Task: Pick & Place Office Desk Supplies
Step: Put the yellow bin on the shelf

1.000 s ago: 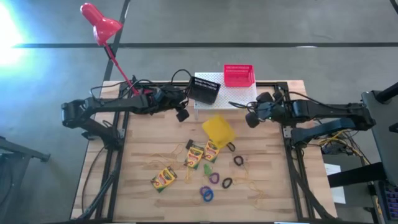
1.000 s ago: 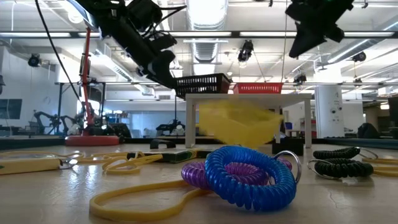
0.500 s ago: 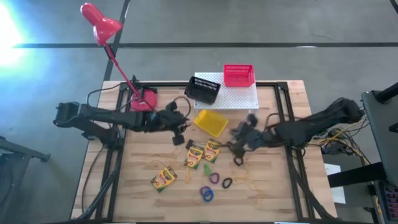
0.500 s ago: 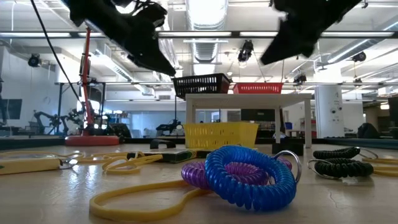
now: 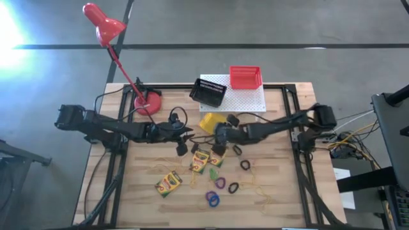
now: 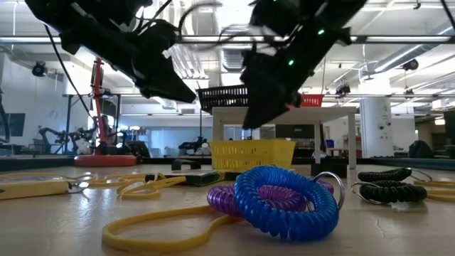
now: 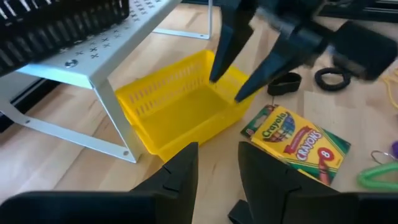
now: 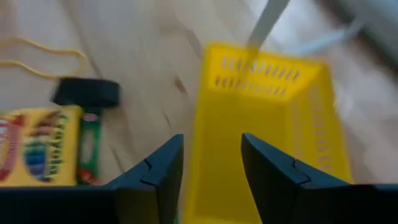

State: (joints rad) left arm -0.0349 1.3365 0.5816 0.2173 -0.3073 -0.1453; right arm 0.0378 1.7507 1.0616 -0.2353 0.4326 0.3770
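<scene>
A yellow basket stands on its bottom on the table, by the white stand's near leg. My right gripper hangs open just above the basket's right end, one finger over the inside and one beyond the rim, touching nothing. My left gripper is open and holds nothing, a little left of the basket and above the table. Crayon boxes lie flat near the middle. Coiled rings, black, purple and blue, lie nearer the front.
A white perforated stand at the far edge bears a black basket and a red basket. A red desk lamp stands far left. Yellow rubber bands lie loose on the wood.
My right gripper has swung from the stand's right side toward the table's left and down, ending over the yellow basket. My left gripper has moved from the stand toward the near edge and sunk. The yellow basket, tilted and blurred a second ago, now stands level on the table.
</scene>
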